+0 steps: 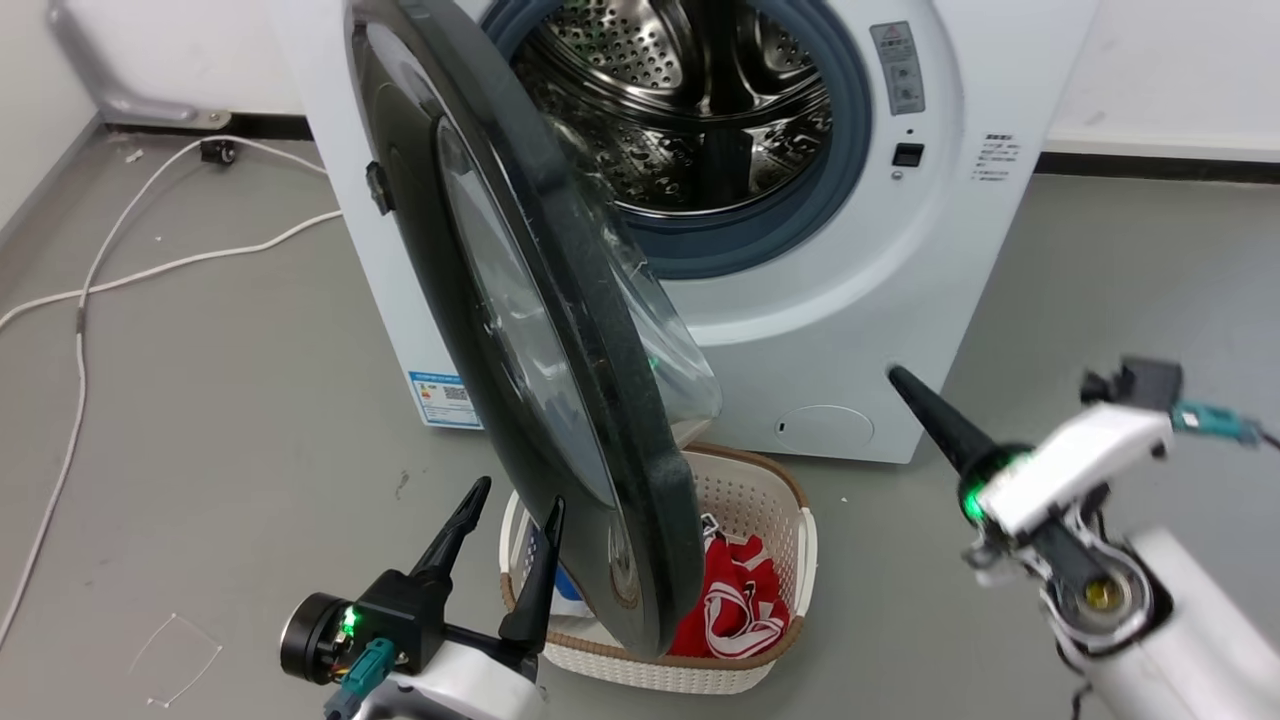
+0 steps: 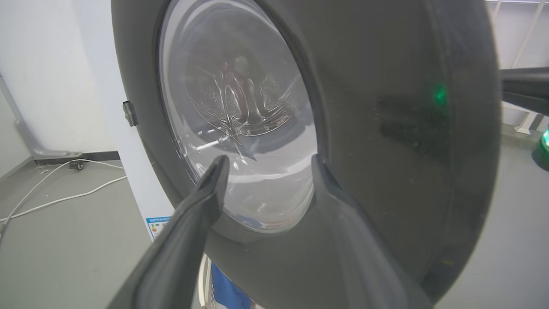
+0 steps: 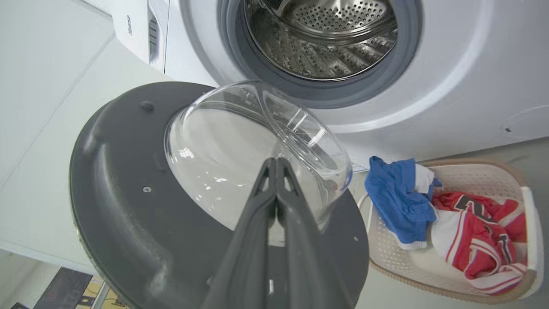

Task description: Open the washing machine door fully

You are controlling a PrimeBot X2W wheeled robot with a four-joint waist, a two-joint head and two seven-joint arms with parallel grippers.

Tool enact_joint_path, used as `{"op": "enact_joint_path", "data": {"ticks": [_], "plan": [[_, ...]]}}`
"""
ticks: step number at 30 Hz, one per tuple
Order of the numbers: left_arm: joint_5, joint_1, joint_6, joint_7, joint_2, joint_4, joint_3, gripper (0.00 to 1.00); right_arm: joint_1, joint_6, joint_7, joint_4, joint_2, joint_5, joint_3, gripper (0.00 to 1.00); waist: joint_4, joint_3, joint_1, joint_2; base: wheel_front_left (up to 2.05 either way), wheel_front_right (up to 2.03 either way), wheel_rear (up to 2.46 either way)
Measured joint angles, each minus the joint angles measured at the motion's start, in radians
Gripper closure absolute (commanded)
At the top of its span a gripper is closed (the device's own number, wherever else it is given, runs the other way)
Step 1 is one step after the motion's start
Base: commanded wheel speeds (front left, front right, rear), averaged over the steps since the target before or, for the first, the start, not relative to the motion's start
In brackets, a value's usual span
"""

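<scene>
Washing machine door (image 1: 530,330) edge-on, half open

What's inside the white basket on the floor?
A red-and-white garment and a blue cloth lie in the basket. Anything beneath them is covered.

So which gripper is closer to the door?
Left. The left gripper is open right by the door's outer face, low down; the right gripper, shut, hangs well apart on its inner side.

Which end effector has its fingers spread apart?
The left end effector, facing the washing machine door: its fingers stand apart. The right end effector has fingers pressed together.
</scene>
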Motion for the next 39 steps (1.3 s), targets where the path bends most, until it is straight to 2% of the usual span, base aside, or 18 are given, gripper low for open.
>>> {"op": "enact_joint_path", "data": {"ticks": [1, 2, 3, 7, 10, 13, 16, 19, 22, 24, 28, 39], "plan": [[0.000, 0.002, 0.000, 0.000, 0.000, 0.001, 0.003, 0.00, 0.034, 0.000, -0.041, -0.014, -0.012, -0.026, -0.001, 0.93, -0.006, -0.002, 0.0000, -0.0001, 0.00, 0.00, 0.00], [0.000, 0.005, 0.000, 0.000, 0.000, 0.002, 0.006, 0.00, 0.068, 0.000, -0.091, -0.025, -0.024, -0.062, -0.005, 0.61, -0.011, -0.004, 0.0000, 0.0000, 0.00, 0.00, 0.00], [0.000, 0.008, 0.000, 0.000, 0.001, 0.003, 0.010, 0.00, 0.100, 0.000, -0.132, -0.035, -0.034, -0.084, -0.013, 0.00, -0.017, -0.006, 0.0000, 0.0000, 0.00, 0.00, 0.00], [0.001, 0.012, -0.001, 0.000, 0.003, 0.004, 0.026, 0.00, 0.201, 0.000, -0.294, -0.050, -0.059, -0.213, -0.040, 0.00, -0.038, -0.013, 0.0000, 0.0000, 0.00, 0.00, 0.00], [0.003, 0.017, -0.001, 0.000, 0.005, 0.004, 0.034, 0.00, 0.249, 0.000, -0.339, -0.039, -0.064, -0.360, -0.079, 0.00, -0.055, -0.018, 0.0000, 0.0000, 0.00, 0.00, 0.00], [0.008, 0.026, -0.001, 0.000, 0.006, 0.003, 0.045, 0.00, 0.281, 0.000, -0.353, -0.034, -0.054, -0.567, -0.172, 0.00, -0.072, -0.022, 0.0000, 0.0000, 0.00, 0.00, 0.00], [0.010, 0.029, -0.001, 0.000, 0.007, 0.004, 0.053, 0.00, 0.318, 0.000, -0.356, -0.094, 0.002, -0.809, -0.329, 0.00, -0.084, -0.024, 0.0000, 0.0000, 0.00, 0.00, 0.00], [0.010, 0.030, -0.001, 0.000, 0.009, 0.010, 0.063, 0.00, 0.377, 0.000, -0.356, -0.189, 0.076, -1.034, -0.433, 0.00, -0.091, -0.027, 0.0000, 0.0000, 0.00, 0.00, 0.00], [0.010, 0.029, -0.001, 0.000, 0.006, 0.016, 0.074, 0.00, 0.432, 0.000, -0.324, -0.310, 0.148, -1.217, -0.503, 0.00, -0.091, -0.029, 0.0001, 0.0000, 0.00, 0.00, 0.00], [0.010, 0.028, -0.001, 0.000, 0.005, 0.019, 0.082, 0.00, 0.469, 0.000, -0.296, -0.380, 0.194, -1.300, -0.524, 0.00, -0.091, -0.030, 0.0001, 0.0000, 0.00, 0.00, 0.00], [0.010, 0.025, -0.001, 0.000, 0.003, 0.026, 0.093, 0.00, 0.536, 0.000, -0.250, -0.434, 0.241, -1.382, -0.527, 0.00, -0.094, -0.031, 0.0001, 0.0000, 0.00, 0.00, 0.00], [0.020, 0.025, 0.002, 0.000, 0.000, 0.040, 0.120, 0.00, 0.581, 0.000, -0.260, -0.352, 0.276, -1.382, -0.508, 0.00, -0.104, -0.033, 0.0001, 0.0000, 0.00, 0.00, 0.00]]}}
